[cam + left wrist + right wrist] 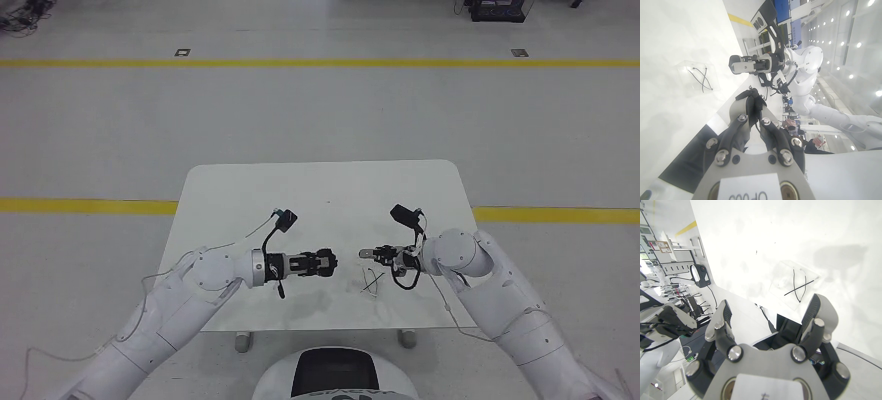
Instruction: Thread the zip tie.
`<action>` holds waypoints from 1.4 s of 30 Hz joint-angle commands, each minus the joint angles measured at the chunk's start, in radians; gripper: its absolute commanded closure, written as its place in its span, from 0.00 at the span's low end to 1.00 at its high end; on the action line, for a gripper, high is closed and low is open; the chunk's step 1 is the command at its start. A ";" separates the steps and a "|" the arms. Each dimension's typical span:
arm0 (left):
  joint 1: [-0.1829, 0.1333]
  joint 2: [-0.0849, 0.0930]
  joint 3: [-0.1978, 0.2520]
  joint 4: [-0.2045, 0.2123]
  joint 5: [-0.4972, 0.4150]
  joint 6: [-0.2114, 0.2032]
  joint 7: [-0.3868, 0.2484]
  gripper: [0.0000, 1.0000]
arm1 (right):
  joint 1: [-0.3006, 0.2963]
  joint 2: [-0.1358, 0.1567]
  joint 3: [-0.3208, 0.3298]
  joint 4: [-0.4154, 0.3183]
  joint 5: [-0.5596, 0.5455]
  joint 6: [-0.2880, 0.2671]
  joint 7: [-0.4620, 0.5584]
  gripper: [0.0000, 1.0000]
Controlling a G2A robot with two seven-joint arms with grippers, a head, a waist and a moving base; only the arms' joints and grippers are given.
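- Three zip ties lie crossed on the clear sheet, none gripped; threading looks unstarted.
- Left gripper is near the sheet, fingers pressed together.
- Right gripper is near the sheet, spread wide and empty.

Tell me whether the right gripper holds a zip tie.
No: the right gripper is open and empty, and the zip ties lie crossed on the clear plate.

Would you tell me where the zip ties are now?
In the top view, the zip ties lie crossed on the table near its front edge, beside the right gripper.
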 commanded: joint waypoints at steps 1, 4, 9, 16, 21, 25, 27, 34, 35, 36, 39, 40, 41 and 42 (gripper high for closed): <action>0.003 0.002 -0.006 0.003 -0.004 -0.003 -0.003 1.00 | 0.000 0.000 0.000 0.000 0.000 0.000 0.000 0.00; 0.005 0.004 -0.011 0.006 -0.009 -0.004 -0.008 1.00 | 0.000 0.000 0.000 0.000 0.000 0.000 0.000 0.00; -0.002 0.003 -0.011 0.005 -0.016 0.000 -0.014 1.00 | 0.000 0.000 0.000 0.000 0.000 0.000 0.000 0.00; -0.007 0.002 -0.006 0.007 -0.021 -0.006 -0.018 1.00 | -0.014 -0.011 -0.045 -0.057 -0.095 0.000 -0.038 0.00; -0.007 0.002 -0.006 0.007 -0.021 -0.006 -0.018 1.00 | -0.018 -0.049 -0.041 -0.057 -0.232 0.000 -0.017 0.00; -0.007 0.002 -0.006 0.007 -0.021 -0.006 -0.018 1.00 | -0.044 -0.105 0.008 -0.059 -0.317 0.000 0.014 0.00; -0.007 0.002 -0.006 0.007 -0.021 -0.006 -0.018 1.00 | -0.065 -0.142 0.042 -0.065 -0.372 0.000 0.035 0.00; -0.007 0.002 -0.006 0.007 -0.021 -0.006 -0.018 1.00 | -0.138 -0.286 0.139 -0.137 -0.653 0.000 0.187 0.00; -0.007 0.002 -0.006 0.007 -0.021 -0.006 -0.018 1.00 | -0.148 -0.308 0.151 -0.149 -0.701 0.000 0.214 0.00; -0.007 0.002 -0.006 0.007 -0.021 -0.006 -0.018 1.00 | -0.156 -0.330 0.162 -0.163 -0.753 0.000 0.238 0.00; -0.007 0.002 -0.006 0.007 -0.021 -0.006 -0.018 1.00 | -0.185 -0.409 0.196 -0.210 -0.923 0.000 0.318 0.00; -0.007 0.002 -0.006 0.007 -0.021 -0.006 -0.018 1.00 | -0.198 -0.442 0.204 -0.230 -0.984 0.000 0.346 0.00; -0.007 0.002 -0.006 0.007 -0.021 -0.006 -0.018 1.00 | -0.207 -0.466 0.209 -0.244 -1.028 0.000 0.364 0.00; -0.007 0.002 -0.006 0.007 -0.021 -0.006 -0.018 1.00 | -0.220 -0.489 0.212 -0.254 -1.065 0.000 0.364 0.00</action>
